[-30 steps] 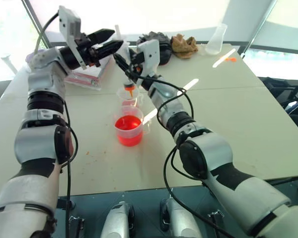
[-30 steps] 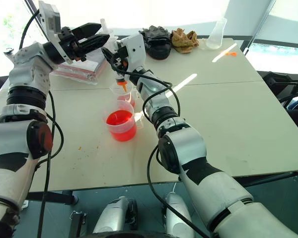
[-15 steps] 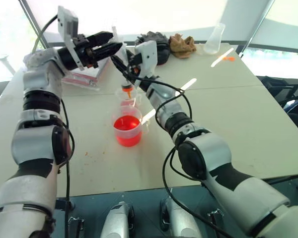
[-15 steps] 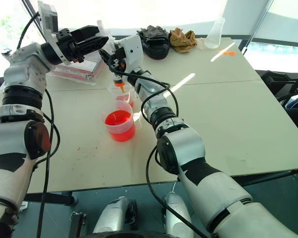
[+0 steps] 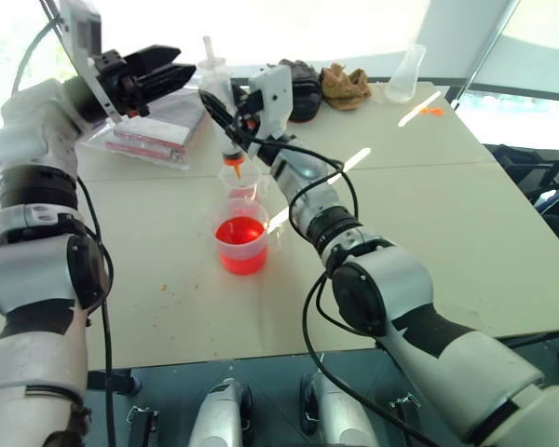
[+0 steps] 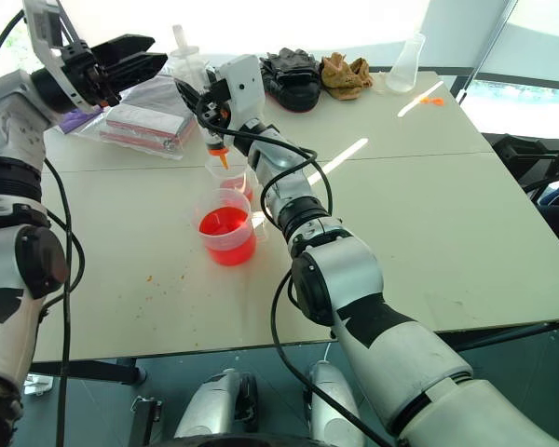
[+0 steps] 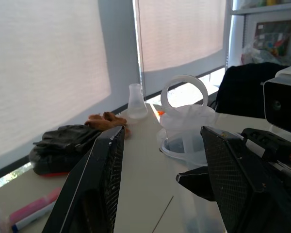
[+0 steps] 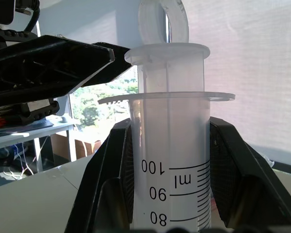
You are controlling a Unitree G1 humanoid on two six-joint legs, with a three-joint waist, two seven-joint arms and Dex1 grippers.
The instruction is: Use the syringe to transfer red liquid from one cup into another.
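Pale desk by bright windows. Right jaws clamping large clear plastic syringe upright, orange tip over small narrow clear cup, behind wide clear cup of red liquid. Left jaws gaping, empty, beside white plunger. Best going gently: pushing plunger slowly, straight down.

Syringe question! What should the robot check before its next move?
1. Right hand shut on the syringe: ok.
2. Orange tip above the small cup: ok.
3. Left hand open, apart from the plunger: ok.
4. Big cup upright, holding red liquid: ok.
5. Liquid left inside the syringe: cannot tell.
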